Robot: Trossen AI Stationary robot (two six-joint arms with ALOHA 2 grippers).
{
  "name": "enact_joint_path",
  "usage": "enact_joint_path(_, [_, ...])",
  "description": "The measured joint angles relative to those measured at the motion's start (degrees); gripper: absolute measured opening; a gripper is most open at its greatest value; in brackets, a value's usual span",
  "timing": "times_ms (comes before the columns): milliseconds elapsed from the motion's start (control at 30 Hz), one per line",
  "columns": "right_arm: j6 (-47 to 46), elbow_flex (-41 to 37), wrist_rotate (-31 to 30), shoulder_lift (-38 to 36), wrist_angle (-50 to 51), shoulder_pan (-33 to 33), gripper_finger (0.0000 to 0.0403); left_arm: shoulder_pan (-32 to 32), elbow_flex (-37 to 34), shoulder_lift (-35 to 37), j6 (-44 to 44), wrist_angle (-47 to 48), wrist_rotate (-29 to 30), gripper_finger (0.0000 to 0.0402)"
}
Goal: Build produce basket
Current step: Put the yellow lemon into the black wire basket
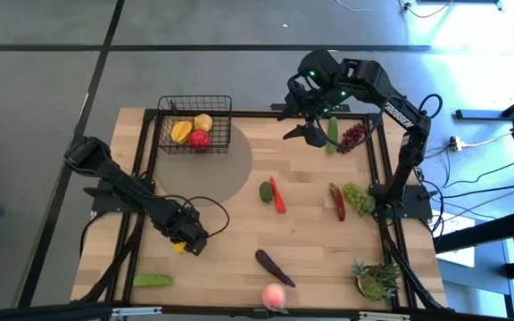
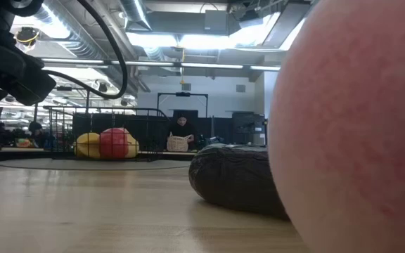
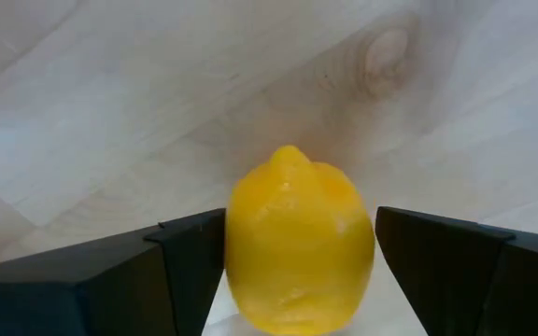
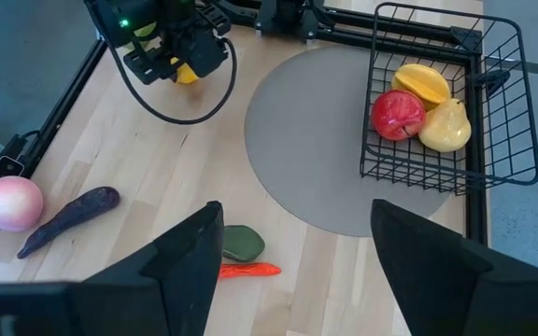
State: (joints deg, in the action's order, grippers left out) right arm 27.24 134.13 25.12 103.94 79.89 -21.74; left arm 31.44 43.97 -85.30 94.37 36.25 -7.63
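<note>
Black wire basket [image 1: 195, 125] at our wooden worktop's [image 1: 239, 232] far edge holds three fruits, our left fingers [image 3: 194, 271] sit open around a yellow lemon [image 3: 299, 240], right fingers [image 4: 409, 252] open and empty, many left.

We saw the left arm stretched low and diagonally over the desk's near-left part, its tool [image 1: 184, 241] pointing down with fingers [image 3: 442, 266] spread wide (a yellow lemon [image 3: 299, 241] sat between them). The right arm arched high over the far-right edge, its tool [image 1: 310, 127] raised, fingers apart, holding nothing.
</note>
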Motion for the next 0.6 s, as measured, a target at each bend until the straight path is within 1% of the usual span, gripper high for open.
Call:
enact_joint_path(100, [0.0, 0.0, 0.0, 0.0, 0.0, 0.02, 0.0262, 0.02, 0.0, 0.0, 0.01, 0.09, 0.46, 0.0246])
enact_joint_path(167, [0.0, 0.0, 0.0, 0.0, 0.0, 0.01, 0.0262, -0.02, 0.0, 0.0, -0.02, 0.09, 0.65, 0.0232])
enact_joint_path(367, [0.0, 0.0, -0.01, 0.0, 0.01, 0.02, 0.0262, -0.02, 0.0, 0.01, -0.42, 0.12, 0.07, 0.0162])
enact_joint_path(433, [-0.02, 0.0, -0.02, 0.0, 0.01, 0.0, 0.0262, -0.02, 0.02, 0.28, -0.42, 0.17, 0.27, 0.0144])
enact_joint_path(500, [0.0, 0.0, -0.02, 0.0, 0.01, 0.0, 0.0262, -0.02, 0.02, 1.51, -0.44, 0.36, 1.1, 0.0135])
enact_joint_path(600, [-0.01, 0.0, -0.02, 0.0, 0.01, 0.0, 0.0262, -0.3, 0.02, 3.81, -0.26, 0.39, 2.88, 0.0132])
